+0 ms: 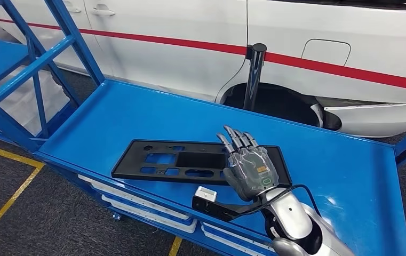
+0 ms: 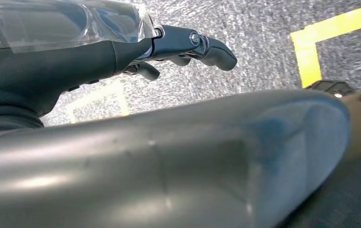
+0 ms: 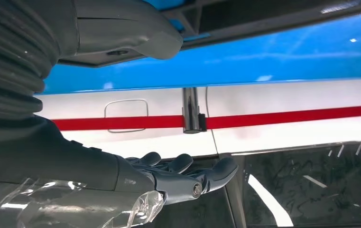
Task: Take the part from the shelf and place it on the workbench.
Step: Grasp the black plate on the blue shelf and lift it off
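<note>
fingers of my right hand [image 1: 247, 172] are spread and nearly straight, holding nothing; it hovers above the near right end of the flat black plastic panel with rectangular cut-outs [image 1: 190, 161], and i cannot tell whether it touches it. in the right wrist view the thumb and dark fingers [image 3: 183, 175] stand apart with the panel and bench behind the thumb and the car behind the fingers. my left hand [image 2: 188, 45] hangs over grey speckled floor with yellow line marking, fingers loosely extended and apart, gripping nothing.

the panel lies flat on the bright blue metal workbench top [image 1: 344, 165], lengthwise, its near edge close to the bench's front lip. judged from that, the placing looks done and the step in hand is release and withdrawal. to do it well: lift my right hand straight up before drawing back, so no finger drags the panel toward the edge. the black bracket with a small white block [image 1: 207, 197] is mounted on my right wrist and moves with it; keep it and the cable there clear of the front lip. the chrome post [image 1: 254, 74] and white car with red stripe [image 1: 318, 48] stand well behind, no concern.
</note>
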